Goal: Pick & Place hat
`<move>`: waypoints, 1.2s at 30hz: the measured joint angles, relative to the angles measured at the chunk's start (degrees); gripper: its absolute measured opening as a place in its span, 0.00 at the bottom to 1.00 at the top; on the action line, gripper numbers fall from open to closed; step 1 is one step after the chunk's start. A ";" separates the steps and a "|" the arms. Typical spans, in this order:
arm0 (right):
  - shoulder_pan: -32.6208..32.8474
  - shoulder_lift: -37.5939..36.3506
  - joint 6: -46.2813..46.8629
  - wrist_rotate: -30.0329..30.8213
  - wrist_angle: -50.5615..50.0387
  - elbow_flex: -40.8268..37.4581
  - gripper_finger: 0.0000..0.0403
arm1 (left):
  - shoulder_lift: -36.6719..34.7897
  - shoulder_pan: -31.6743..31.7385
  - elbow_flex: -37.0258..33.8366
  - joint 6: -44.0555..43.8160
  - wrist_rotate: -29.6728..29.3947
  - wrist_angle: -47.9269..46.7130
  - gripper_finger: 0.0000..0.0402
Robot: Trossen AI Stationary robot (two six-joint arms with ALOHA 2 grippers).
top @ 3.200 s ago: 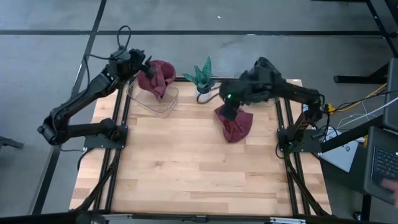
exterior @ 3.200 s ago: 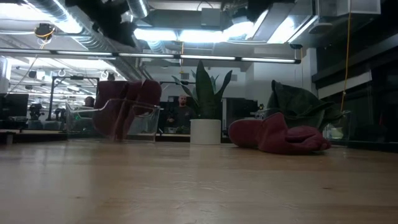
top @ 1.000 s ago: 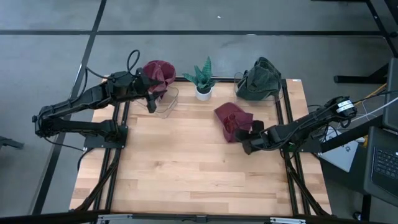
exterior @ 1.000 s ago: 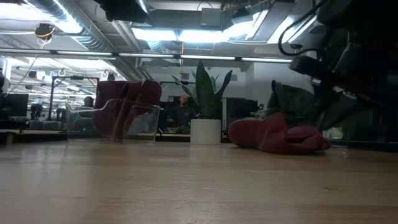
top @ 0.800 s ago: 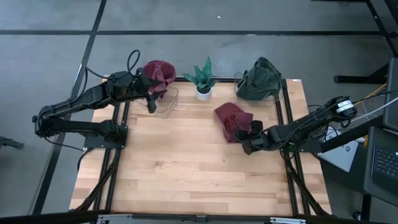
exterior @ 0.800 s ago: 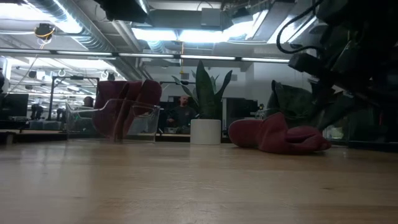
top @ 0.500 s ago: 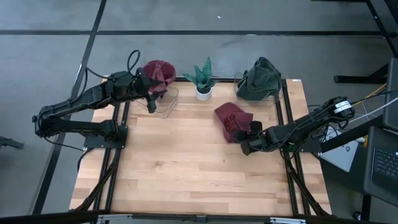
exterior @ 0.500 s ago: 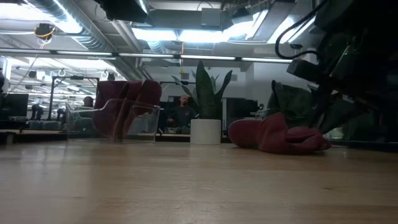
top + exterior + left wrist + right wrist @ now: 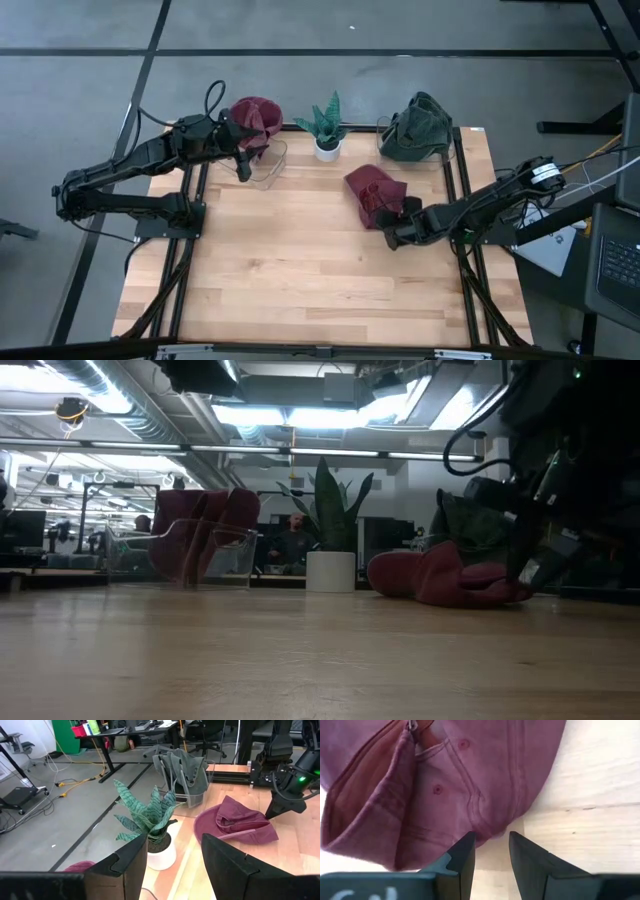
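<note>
A maroon hat (image 9: 372, 193) lies flat on the wooden table right of centre, also seen in the low view (image 9: 445, 578). My right gripper (image 9: 392, 238) points steeply down at that hat's near-right edge. Its open fingers (image 9: 491, 847) stand just short of the rim (image 9: 492, 832), and I cannot tell whether they touch it. A second maroon hat (image 9: 255, 118) rests in a clear bin (image 9: 268, 165) at the far left. My left gripper (image 9: 245, 165) hovers open (image 9: 172, 850) over the bin's near side, with nothing between its fingers.
A potted plant (image 9: 325, 125) stands at the far edge between the bins. A dark green hat (image 9: 415, 125) sits in a holder at the far right. The table's near half is bare wood (image 9: 300, 280). A person (image 9: 293, 540) shows in the room beyond.
My right gripper has come down a long way toward the near-right edge of the maroon hat on the table. That hat has not moved.
</note>
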 joint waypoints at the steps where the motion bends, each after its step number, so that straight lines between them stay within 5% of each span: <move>1: -0.18 0.00 0.14 0.02 -0.27 0.00 0.30 | 0.00 0.00 0.00 0.01 -0.01 0.00 0.45; 29: -5.24 8.63 -2.34 -1.47 1.71 0.13 0.29 | 0.02 0.00 0.00 -0.97 0.01 0.00 0.45; 36: -5.26 8.90 -3.06 -0.50 2.25 0.07 0.06 | 0.02 0.00 0.00 -0.97 0.17 0.00 0.45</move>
